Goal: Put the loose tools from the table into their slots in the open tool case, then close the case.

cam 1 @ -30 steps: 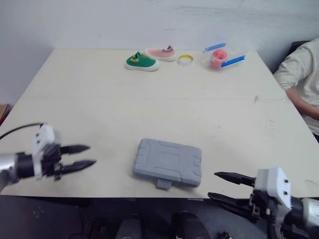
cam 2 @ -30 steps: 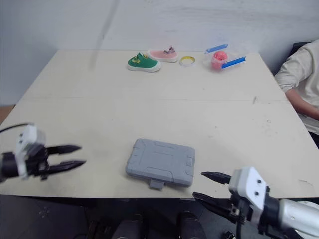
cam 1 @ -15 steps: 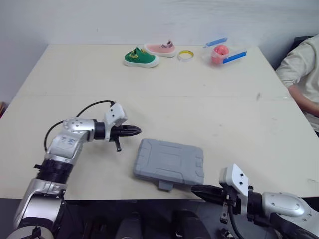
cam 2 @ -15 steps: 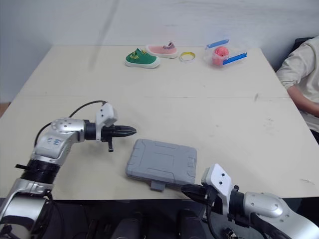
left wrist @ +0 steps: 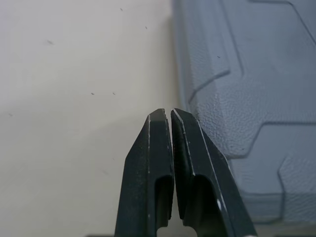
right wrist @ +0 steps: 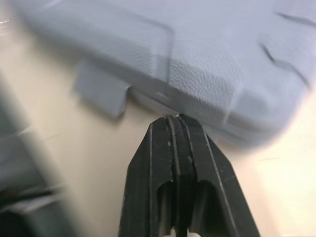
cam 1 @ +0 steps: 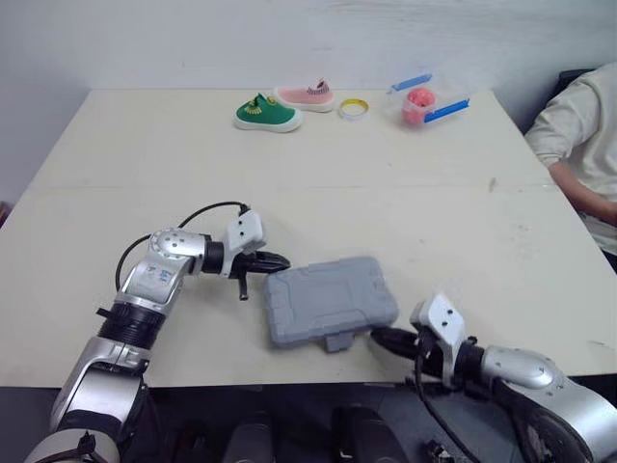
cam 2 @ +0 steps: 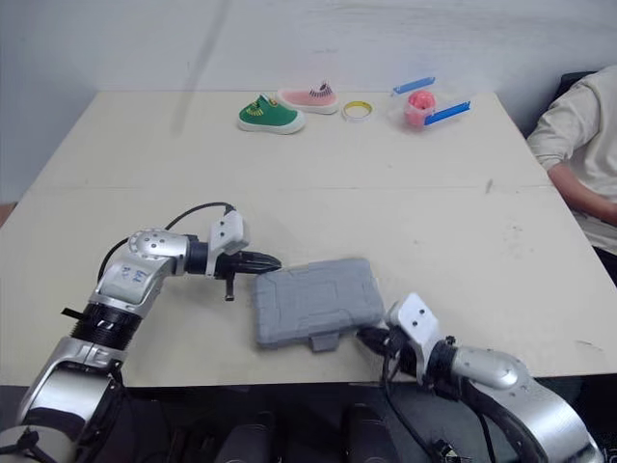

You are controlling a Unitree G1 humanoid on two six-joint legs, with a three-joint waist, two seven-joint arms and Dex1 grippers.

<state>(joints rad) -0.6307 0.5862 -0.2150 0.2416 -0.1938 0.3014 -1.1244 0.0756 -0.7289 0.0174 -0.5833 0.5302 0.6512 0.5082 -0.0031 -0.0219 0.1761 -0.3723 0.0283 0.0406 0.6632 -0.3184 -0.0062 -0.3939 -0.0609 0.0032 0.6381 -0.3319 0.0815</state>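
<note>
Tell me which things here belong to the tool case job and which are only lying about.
For the job: grey tool case, closed; left gripper; right gripper.
Lying about: green shoe; pink shoe; yellow ring; clear container with something pink.

Pale wooden table [cam 1: 318, 183], plain white wall [cam 1: 241, 39] behind

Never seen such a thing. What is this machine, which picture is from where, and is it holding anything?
A two-armed humanoid robot. The two wide pictures come from its head cameras, looking down over a table; the two close-ups come from its wrists. A closed grey tool case lies near the front. The left end effector is shut at the case's left side, the right end effector shut at its front edge; neither holds anything. Far back lie a green shoe, a pink shoe and a yellow ring.
</note>
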